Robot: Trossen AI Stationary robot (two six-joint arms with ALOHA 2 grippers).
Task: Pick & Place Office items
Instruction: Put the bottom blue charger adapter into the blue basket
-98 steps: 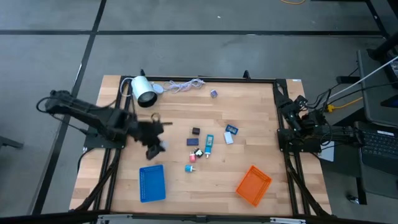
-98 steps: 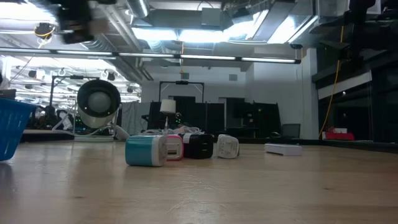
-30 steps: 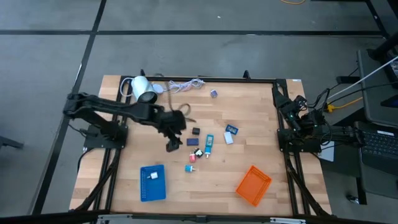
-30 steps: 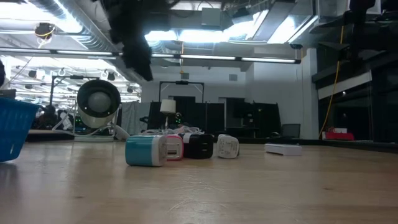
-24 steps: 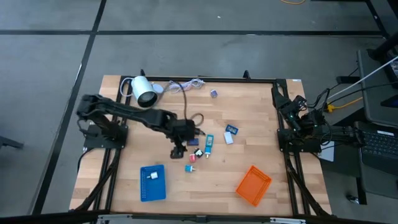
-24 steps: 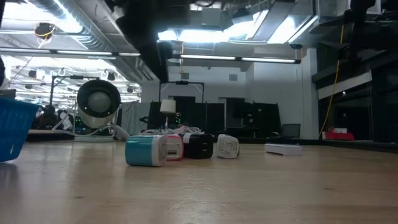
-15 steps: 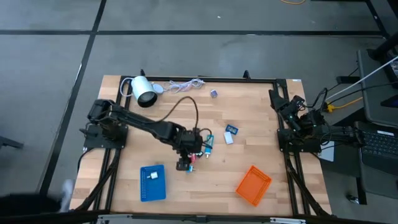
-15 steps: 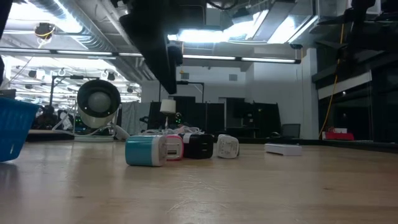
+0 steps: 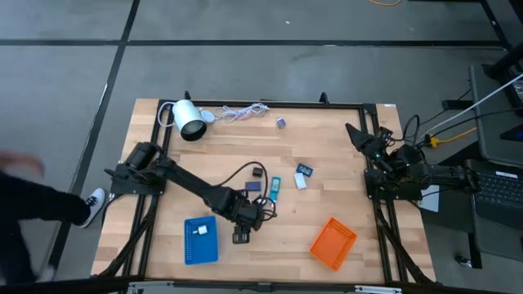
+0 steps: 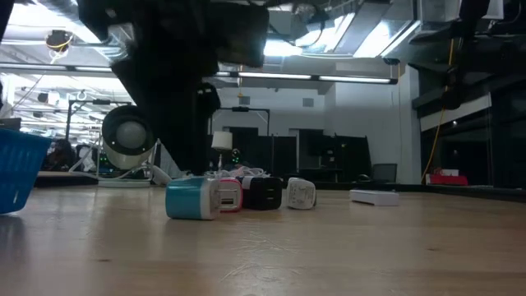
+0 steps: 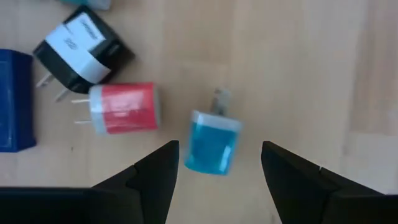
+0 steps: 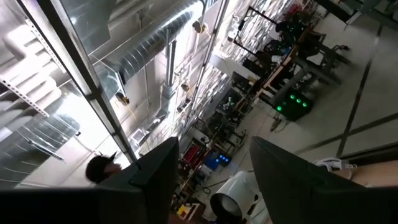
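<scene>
Hovering over the wooden table (image 9: 327, 139), left hand (image 11: 214, 163) spread above blue plug (image 11: 212, 142).

navy piece (image 11: 13, 102) cut by wrist picture's edge, blurred person (image 9: 24, 208) cropped at high view's edge

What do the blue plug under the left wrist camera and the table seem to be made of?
Blue plug: likely glossy moulded plastic, with a smooth, even-coloured body, a pale end cap and what look like metal prongs. Table: wood, probably sealed butcher-block, showing plank seams and grain.
</scene>
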